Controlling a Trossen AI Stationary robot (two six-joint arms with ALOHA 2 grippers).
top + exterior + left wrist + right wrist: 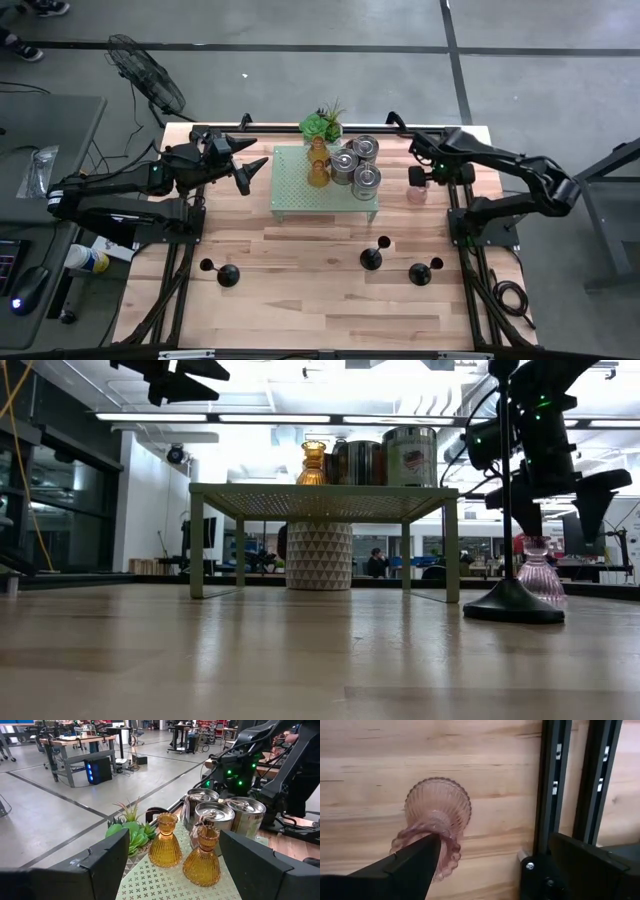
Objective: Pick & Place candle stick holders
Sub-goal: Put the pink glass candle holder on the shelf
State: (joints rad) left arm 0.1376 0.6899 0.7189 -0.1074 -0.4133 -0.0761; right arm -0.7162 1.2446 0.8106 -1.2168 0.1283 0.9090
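While you watch the high view, note the table [300,290] fills mid-frame, w/ the green stand [300,190] at upper centre. On the stand: three silver holders [358,165] to its right half, two amber holders [318,165] just left of them, touching or nearly so. Plant [322,125] sits just above the stand's top edge. Left gripper [252,168] hangs left of the stand, jaws spread wide, nothing betw. them; its wrist view looks past both fingers [90,870] at the amber pair [182,850]. Right gripper [425,172] is at upper right, over a pink glass holder [416,192] standing on the table. Jaws are open, off to one side of it; one finger [415,857] overlaps its rim, can't tell if touching. Three black holders [372,257] stand along the lower part of the frame: one lower left, two right of centre.
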